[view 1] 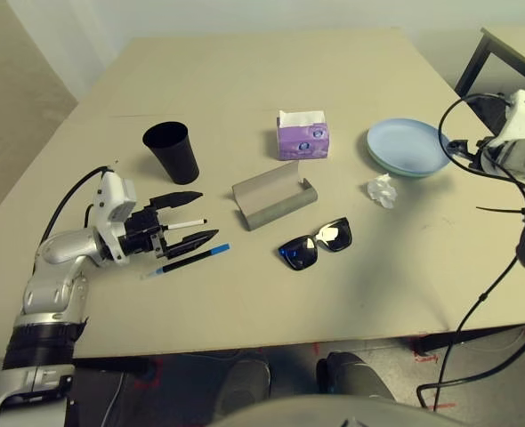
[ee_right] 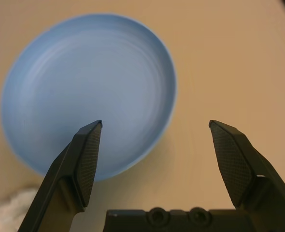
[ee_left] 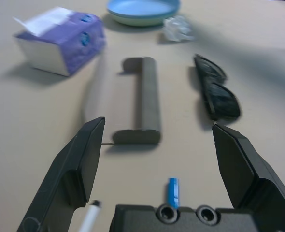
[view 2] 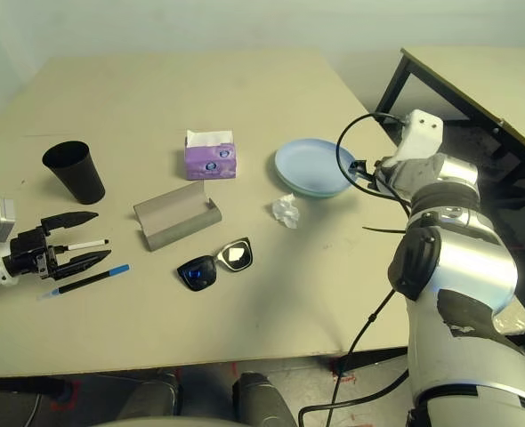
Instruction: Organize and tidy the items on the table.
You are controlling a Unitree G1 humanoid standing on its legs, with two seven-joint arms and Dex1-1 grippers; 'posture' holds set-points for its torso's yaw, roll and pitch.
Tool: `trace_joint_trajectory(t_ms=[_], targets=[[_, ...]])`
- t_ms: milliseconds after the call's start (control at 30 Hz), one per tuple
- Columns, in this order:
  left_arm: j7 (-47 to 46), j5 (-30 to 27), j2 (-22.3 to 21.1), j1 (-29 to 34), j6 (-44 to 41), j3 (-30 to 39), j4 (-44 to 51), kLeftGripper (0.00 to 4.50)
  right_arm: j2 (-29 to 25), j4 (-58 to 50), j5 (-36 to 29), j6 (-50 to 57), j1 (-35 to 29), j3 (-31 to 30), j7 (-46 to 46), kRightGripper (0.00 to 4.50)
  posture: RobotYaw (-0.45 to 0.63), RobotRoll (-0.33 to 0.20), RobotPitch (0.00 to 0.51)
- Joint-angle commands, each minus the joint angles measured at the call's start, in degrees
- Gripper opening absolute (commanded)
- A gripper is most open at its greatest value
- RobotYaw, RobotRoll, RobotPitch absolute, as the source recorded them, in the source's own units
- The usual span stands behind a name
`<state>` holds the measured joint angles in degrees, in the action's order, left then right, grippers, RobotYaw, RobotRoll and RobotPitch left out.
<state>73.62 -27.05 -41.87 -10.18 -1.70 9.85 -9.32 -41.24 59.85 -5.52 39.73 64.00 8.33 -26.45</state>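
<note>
Grippers first: left gripper (view 1: 189, 218) sits low over the table (view 1: 245, 294) near its left side, fingers spread wide, holding nothing. One white marker (view 1: 184, 225) lies right between its fingertips, and one blue-capped pen (view 1: 191, 261) lies just beside it, toward the near edge. Right gripper (ee_right: 154, 145) is spread wide too, empty, hovering by the right rim of the plates.

Counting outward from the left one: one black cup (view 1: 173, 151) stands upright just beyond it, can't see anything inside. One grey glasses case (view 1: 274, 197) sits mid-table, lying open, nothing in it. One pair of black sunglasses (view 1: 317, 244) lies just in front of the case, not inside it. One purple tissue box (view 1: 302, 135) stands behind the case with a white tissue poking out the top.

Two plates (view 1: 408, 147) over on the right, blue stacked on green, and the blue one has nothing on it. One crumpled white paper (view 1: 382, 190) lies on the table just beside the stack, on its near side.
</note>
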Motion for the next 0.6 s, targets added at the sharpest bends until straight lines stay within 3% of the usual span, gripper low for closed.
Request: trace_joint_trajectory(t_ms=[33, 167, 333, 433, 600], targets=[[2.84, 0.03, -0.16, -0.85, -0.74, -1.95, -1.16, 4.5, -2.6, -15.01, 1.04, 2.47, -9.23, -7.08, -12.33, 4.46, 0.0, 0.0, 0.062], [4.59, 0.73, -0.01, -2.0, -0.1, -3.2, -2.44, 4.5, -6.07, -35.96, -2.5, 4.8, -23.13, -8.32, -20.85, 4.46, -0.01, 0.0, 0.057], [5.1, 1.33, 0.33, -3.83, 0.7, -3.65, -4.7, 4.5, -5.91, -53.13, -6.69, 7.46, -35.95, -4.97, -22.2, 4.46, -0.03, 0.0, 0.05], [5.33, 1.39, 0.26, -4.06, 1.14, -3.77, -5.24, 4.5, -3.9, -58.22, -7.07, 6.82, -40.18, -4.88, -20.27, 4.46, -0.03, 0.0, 0.044], [5.66, 1.5, -0.09, -4.65, 1.57, -3.78, -6.09, 4.5, 0.48, -59.2, -6.37, 4.84, -40.79, -5.57, -16.9, 4.46, -0.03, 0.0, 0.037]])
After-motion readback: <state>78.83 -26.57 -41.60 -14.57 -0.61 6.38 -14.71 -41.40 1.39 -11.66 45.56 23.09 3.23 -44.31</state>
